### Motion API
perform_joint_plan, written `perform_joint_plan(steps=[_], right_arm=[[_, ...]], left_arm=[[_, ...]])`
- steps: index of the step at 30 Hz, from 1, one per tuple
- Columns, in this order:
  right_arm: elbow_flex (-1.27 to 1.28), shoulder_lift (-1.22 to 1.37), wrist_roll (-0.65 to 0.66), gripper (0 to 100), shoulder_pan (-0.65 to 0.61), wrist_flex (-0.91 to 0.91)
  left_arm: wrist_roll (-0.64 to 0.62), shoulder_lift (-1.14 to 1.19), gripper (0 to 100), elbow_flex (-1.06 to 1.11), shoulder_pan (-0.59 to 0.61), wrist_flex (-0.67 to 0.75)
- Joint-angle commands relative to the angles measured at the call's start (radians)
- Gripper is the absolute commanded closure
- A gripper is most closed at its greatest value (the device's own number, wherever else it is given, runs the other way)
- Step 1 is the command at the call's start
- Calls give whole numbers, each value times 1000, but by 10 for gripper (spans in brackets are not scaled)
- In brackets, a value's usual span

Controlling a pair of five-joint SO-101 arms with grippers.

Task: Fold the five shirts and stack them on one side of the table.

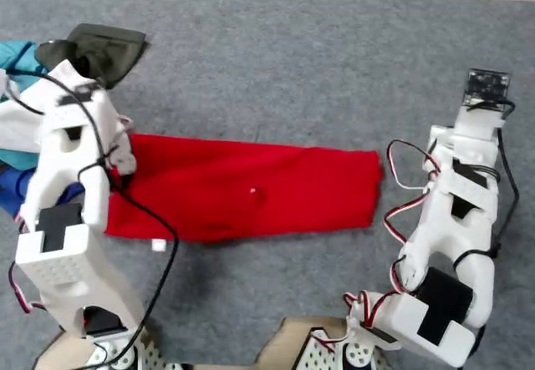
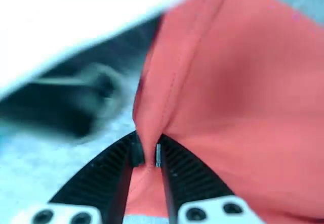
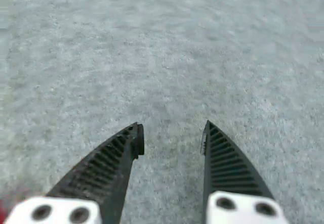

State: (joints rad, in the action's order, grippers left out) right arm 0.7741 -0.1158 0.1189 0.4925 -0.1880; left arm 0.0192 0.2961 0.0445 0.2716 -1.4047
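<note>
A red shirt (image 1: 251, 190), folded into a long band, lies across the middle of the grey table (image 1: 292, 61). My left gripper (image 2: 147, 155) is shut on a pinched fold of the red shirt (image 2: 238, 97) at its left end, where the left arm (image 1: 75, 153) stands over it. A pile of other shirts, dark, teal, white and blue (image 1: 33, 78), sits at the table's left edge. My right gripper (image 3: 169, 138) is open over bare grey table (image 3: 167, 57), with the right arm (image 1: 456, 220) drawn back at the right.
Cables run from both arms near the front edge. The far half of the table beyond the red shirt is grey cloth. A wooden board (image 1: 284, 345) shows at the front between the arm bases.
</note>
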Motion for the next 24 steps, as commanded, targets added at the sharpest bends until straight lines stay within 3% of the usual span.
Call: perform_joint_plan(steps=[1, 7, 11, 16, 24], right_arm=[[-51, 8, -15, 807, 18, 20], [-90, 51, -17, 807, 30, 15], [-93, 54, -17, 807, 38, 15], [-93, 56, -17, 807, 36, 15], [-93, 58, -17, 807, 35, 15]], left_arm=[[-12, -13, 981, -199, -2, -175], [-15, -13, 981, -347, -187, -354], [-103, -15, 981, -361, -361, -354], [-117, -15, 981, -394, -582, -354], [-120, -4, 981, -598, -761, -354]])
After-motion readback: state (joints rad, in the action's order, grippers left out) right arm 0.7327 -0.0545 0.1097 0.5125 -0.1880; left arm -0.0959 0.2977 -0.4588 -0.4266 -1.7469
